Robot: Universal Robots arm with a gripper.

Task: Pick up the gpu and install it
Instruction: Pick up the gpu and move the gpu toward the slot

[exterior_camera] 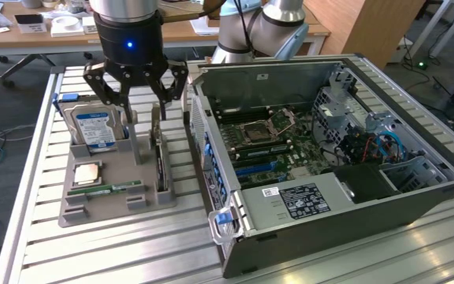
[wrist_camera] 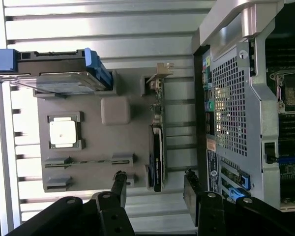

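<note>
The gpu (exterior_camera: 161, 158) stands on edge in a slot of the grey holder tray (exterior_camera: 120, 208), on the side nearest the computer case. It is a thin dark card with a silver bracket at its far end. In the wrist view the gpu (wrist_camera: 157, 147) appears edge-on as a narrow dark strip. My gripper (exterior_camera: 146, 113) hangs just above the card, open, with nothing between its fingers. In the wrist view the gripper (wrist_camera: 155, 181) has one black finger on each side of the card's line, and both are clear of it.
The open computer case (exterior_camera: 416, 195) lies on the slatted table at the exterior view's right, motherboard (exterior_camera: 268, 141) exposed. The tray also holds a blue-labelled hard drive (exterior_camera: 93, 127), a CPU (exterior_camera: 85, 173) and a green RAM stick (exterior_camera: 104, 189). Desks stand behind.
</note>
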